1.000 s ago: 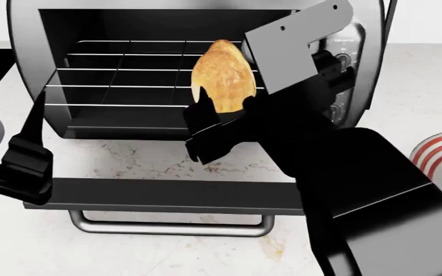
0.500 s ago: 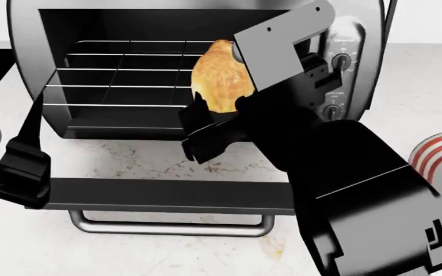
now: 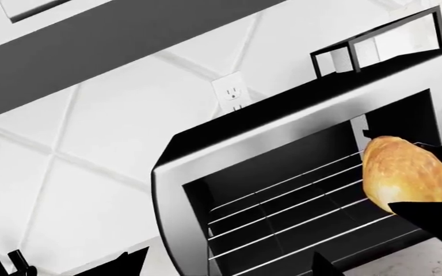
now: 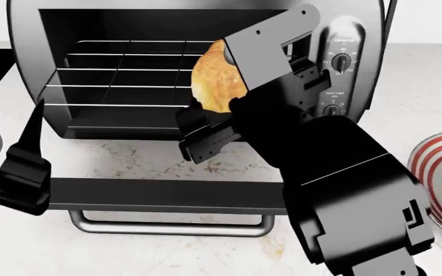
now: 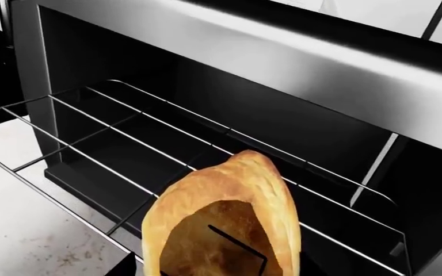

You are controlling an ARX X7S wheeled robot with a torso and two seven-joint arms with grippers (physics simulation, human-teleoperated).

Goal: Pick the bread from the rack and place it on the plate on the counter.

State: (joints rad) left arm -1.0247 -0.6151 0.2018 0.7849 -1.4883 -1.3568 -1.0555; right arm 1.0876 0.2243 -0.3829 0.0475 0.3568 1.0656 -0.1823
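Observation:
The golden-yellow bread (image 4: 212,75) stands on end at the front right of the silver wire rack (image 4: 121,72) of the open toaster oven. My right gripper (image 4: 219,112) is open at its lower end. In the right wrist view the bread (image 5: 225,224) fills the space between the jaws, with the rack (image 5: 129,138) behind it. I cannot tell whether it touches the wires. The left wrist view shows the bread (image 3: 404,169) and the rack (image 3: 298,207) from the side. My left gripper (image 4: 25,161) is open and empty by the oven's left front corner. The red-and-white ringed plate (image 4: 436,167) lies on the white counter (image 4: 152,158) at the right edge.
The flat black oven door (image 4: 159,195) lies open toward me, with its steel handle (image 4: 171,225) below. The oven's knob panel (image 4: 336,80) is right of the opening. My right arm (image 4: 336,190) covers the counter between the oven and the plate.
My right arm has swung a little left and turned, uncovering more of the plate and knobs. The bread has barely moved. My left gripper shifted slightly.

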